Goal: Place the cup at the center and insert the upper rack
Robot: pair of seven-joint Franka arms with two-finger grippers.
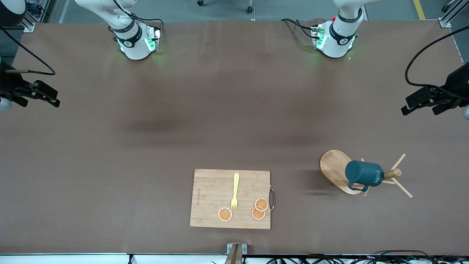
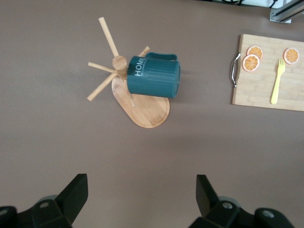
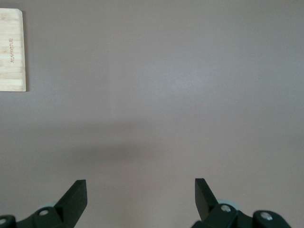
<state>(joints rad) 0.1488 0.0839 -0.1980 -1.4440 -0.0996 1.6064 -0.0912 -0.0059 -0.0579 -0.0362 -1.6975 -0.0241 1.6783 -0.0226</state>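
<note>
Nearest the front camera lies the rectangular bamboo cutting board (image 1: 212, 198), with a metal handle (image 1: 272, 198) on its edge toward the left arm's end of the table. On the board rest a yellow plastic fork (image 1: 235, 192), tines pointing toward the camera, and three orange slices (image 1: 261, 204), two of them touching or overlapping and one apart, just beside the fork's tines.

A little farther from the camera, toward the left arm's end of the table, stands the upper rack (image 1: 335, 169), a light wooden mug tree with an oval bamboo base, a round central post and thin pegs spreading outward near the top. The cup (image 1: 364, 175), a small dark teal ribbed mug with white lettering on its side, hangs tilted on the rack near the post's top, over the base, its bottom turned toward the right arm's end of the table.

Farther still, the brown table (image 1: 220, 110) lies bare across its middle. The left gripper (image 1: 421, 103) hangs in the air over the table's edge at the left arm's end, fingers spread wide and holding nothing. The right gripper (image 1: 44, 94) hangs likewise over the table's edge at the right arm's end, fingers wide apart and unladen. The right arm waits; the left arm is moving.
</note>
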